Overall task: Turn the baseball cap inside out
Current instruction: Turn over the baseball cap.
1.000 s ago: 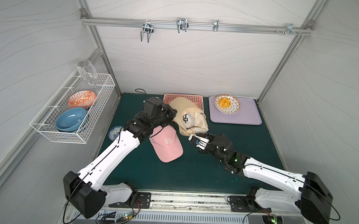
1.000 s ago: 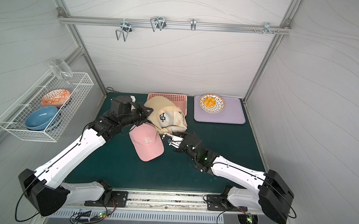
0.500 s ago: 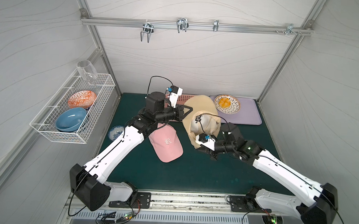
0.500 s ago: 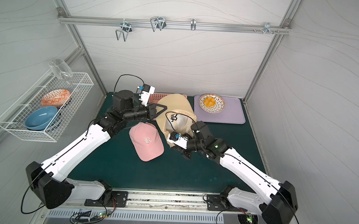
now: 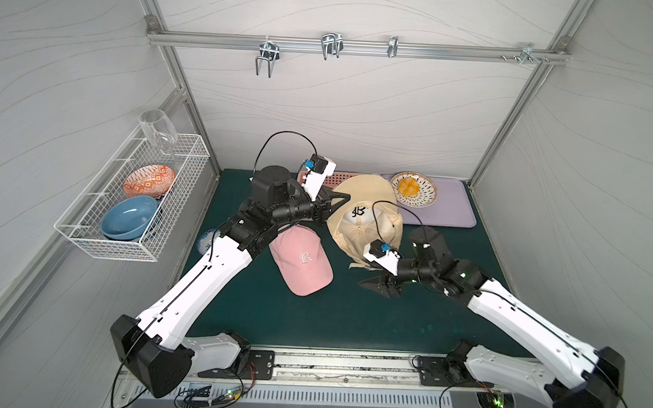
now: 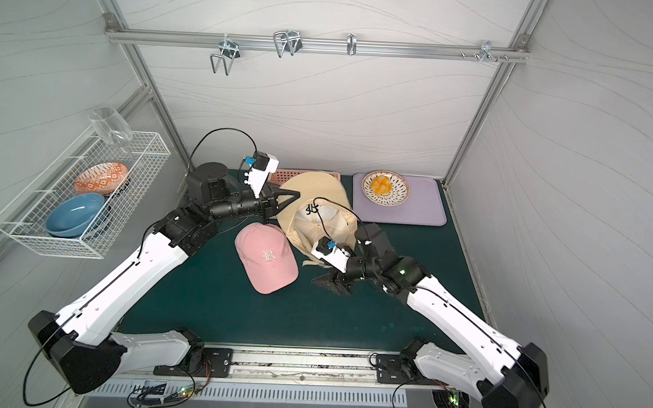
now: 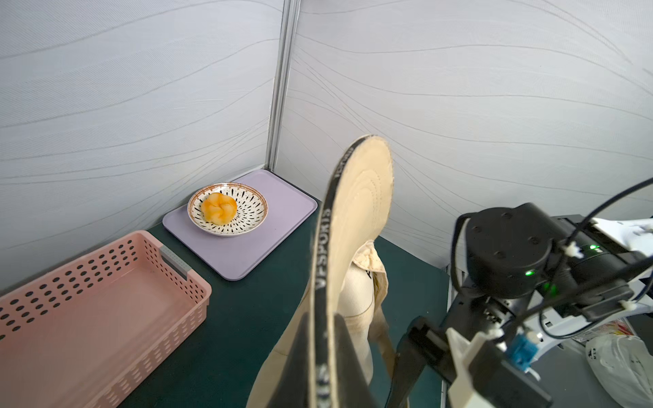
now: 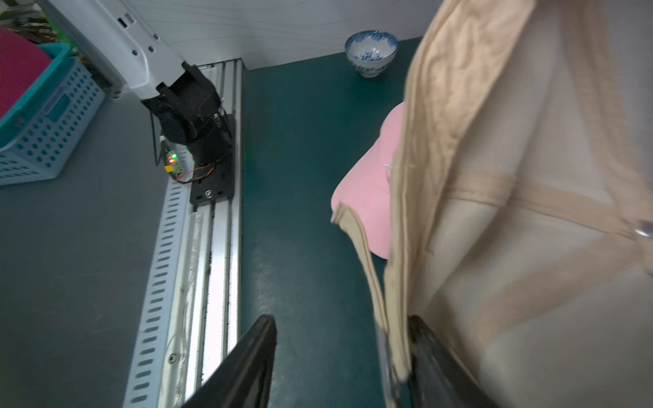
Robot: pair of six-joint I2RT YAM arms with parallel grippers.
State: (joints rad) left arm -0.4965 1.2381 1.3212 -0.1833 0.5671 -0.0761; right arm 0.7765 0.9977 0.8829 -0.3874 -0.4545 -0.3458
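The beige baseball cap (image 5: 348,233) looked light. Its brim (image 7: 357,212) seemed stiff enough for a firm pinch. The crown (image 8: 530,141) was soft, creased cloth that would likely fold through itself when pushed, and the thin rear strap (image 8: 369,268) might slip free. The brim and back rim seemed the soundest holds. The cap hung lifted over the mat (image 5: 349,321), beyond and right of the pink cap (image 5: 302,261).

Beyond the pink cap, the left arm (image 5: 214,268) reached out nearly level. The left gripper (image 5: 341,199) had its fingers pressed onto the brim's edge, carrying the cap. Right of the pink cap and low, the right arm (image 5: 522,319) stretched toward it. The right gripper (image 8: 339,356) had its fingers spread, with the cap's back rim lying against one finger (image 8: 434,364), unpinched.
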